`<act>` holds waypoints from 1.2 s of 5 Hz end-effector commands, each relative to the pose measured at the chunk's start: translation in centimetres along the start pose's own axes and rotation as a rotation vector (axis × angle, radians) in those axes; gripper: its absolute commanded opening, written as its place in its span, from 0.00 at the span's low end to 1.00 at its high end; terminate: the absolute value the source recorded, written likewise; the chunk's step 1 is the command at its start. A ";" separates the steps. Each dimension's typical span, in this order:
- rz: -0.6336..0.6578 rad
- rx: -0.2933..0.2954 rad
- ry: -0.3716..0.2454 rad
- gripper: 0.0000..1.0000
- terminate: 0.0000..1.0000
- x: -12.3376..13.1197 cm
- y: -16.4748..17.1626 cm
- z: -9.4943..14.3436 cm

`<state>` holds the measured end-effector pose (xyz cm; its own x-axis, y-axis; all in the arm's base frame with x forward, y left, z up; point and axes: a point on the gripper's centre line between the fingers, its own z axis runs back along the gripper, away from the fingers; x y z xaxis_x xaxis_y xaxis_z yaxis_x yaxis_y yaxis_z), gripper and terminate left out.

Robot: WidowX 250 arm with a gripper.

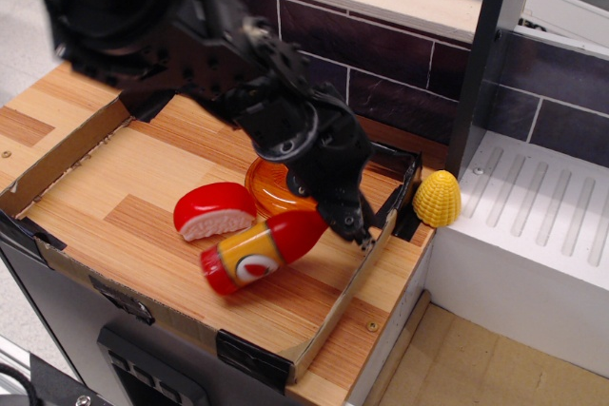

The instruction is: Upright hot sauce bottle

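The hot sauce bottle (259,251) is glossy red with a yellow-orange label band and a white oval. It lies tilted in the wooden tray (143,187), its base low at the front left and its neck raised to the right. My gripper (333,225) reaches down from the upper left and is closed around the neck end, holding it a little above the tray floor. The neck tip is hidden behind the fingers (359,235).
A red-and-white dome toy (214,208) lies just left of the bottle. An orange plate (271,187) sits behind it under my arm. A yellow corn toy (437,198) stands outside the tray's right rim, beside a white ribbed rack (542,225). A dark tiled wall runs behind.
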<state>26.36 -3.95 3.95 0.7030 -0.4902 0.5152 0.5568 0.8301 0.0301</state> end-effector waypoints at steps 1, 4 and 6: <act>0.047 -0.010 -0.231 0.00 0.00 2.3 1.0 2.3; 0.171 -0.022 -0.592 0.00 0.00 3.8 1.2 3.8; 0.213 -0.003 -0.798 0.00 0.00 3.5 0.9 4.4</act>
<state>27.64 -4.32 9.23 0.2881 0.0251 0.9573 0.4472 0.8804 -0.1577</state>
